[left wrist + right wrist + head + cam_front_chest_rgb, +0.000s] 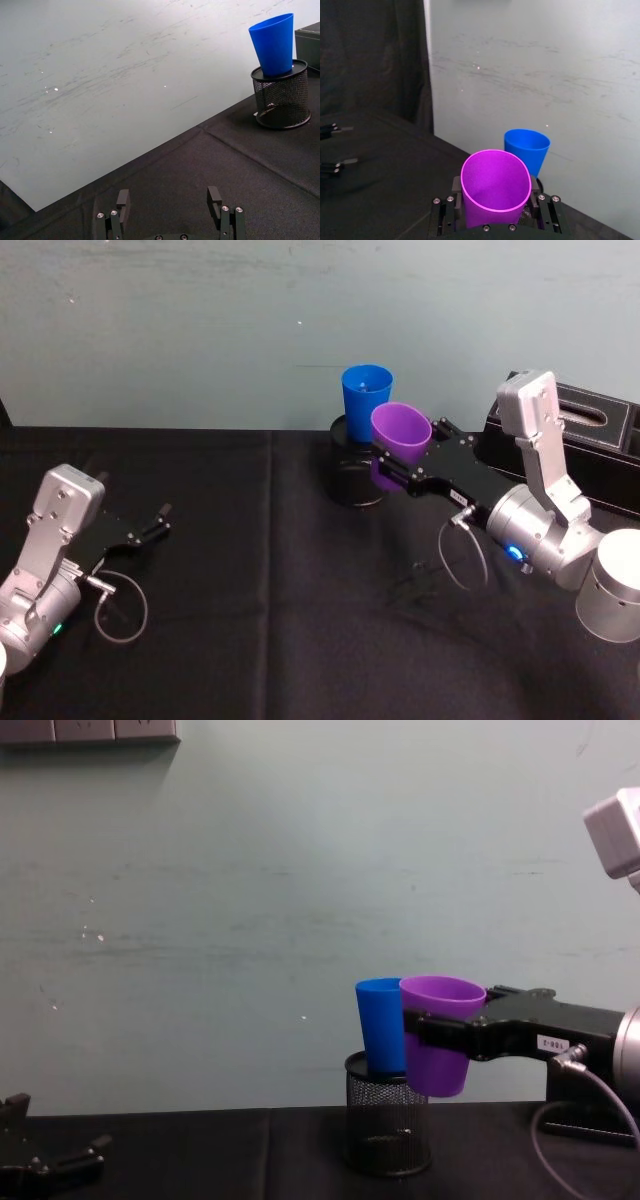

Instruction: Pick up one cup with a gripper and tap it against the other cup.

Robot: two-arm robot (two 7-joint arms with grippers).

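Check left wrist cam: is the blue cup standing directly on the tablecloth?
No, the blue cup sits in the top of the black mesh pen holder, raised off the black cloth.

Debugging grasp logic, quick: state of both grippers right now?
Left gripper: open, empty.
Right gripper: shut on the purple cup, lifted beside the blue cup.

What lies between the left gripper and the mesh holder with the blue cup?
Just bare black cloth, as the left wrist view shows; the left gripper sits open, far from the mesh holder and blue cup.
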